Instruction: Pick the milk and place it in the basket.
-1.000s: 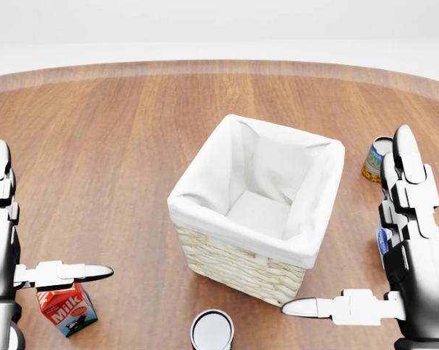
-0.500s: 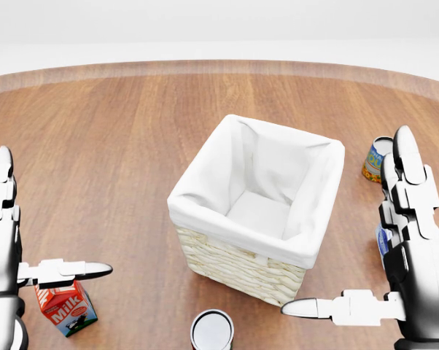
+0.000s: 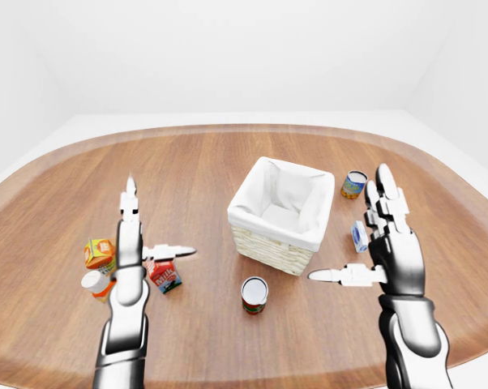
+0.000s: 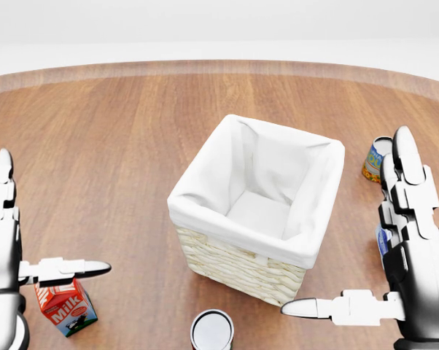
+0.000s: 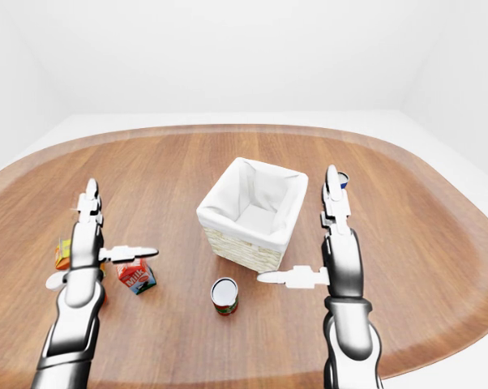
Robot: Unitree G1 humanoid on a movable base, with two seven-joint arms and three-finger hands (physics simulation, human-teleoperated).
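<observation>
The milk (image 4: pixel 65 308) is a small red carton with a white "Milk" label, standing at the bottom left of the head view. My left hand (image 4: pixel 30 240) hovers open just above and left of it, thumb stretched over the carton's top without touching. A wicker basket (image 4: pixel 238 266) with a white cloth lining stands in the middle, nothing inside it. At the right, my right hand (image 4: pixel 373 255) is open, fingers pointing up and thumb aimed at the basket.
A can (image 4: pixel 212 332) stands below the basket. A yellow-blue can (image 3: pixel 354 184) and a small blue-white carton (image 3: pixel 359 237) sit by my right hand. Left of the milk are an orange carton (image 3: pixel 99 254) and a white-capped bottle (image 3: pixel 96 284). The round wooden table (image 3: pixel 187 162) stretches beyond.
My left hand has sunk slightly and drifted a little left, staying open above the milk. The right hand, basket and camera have not moved.
</observation>
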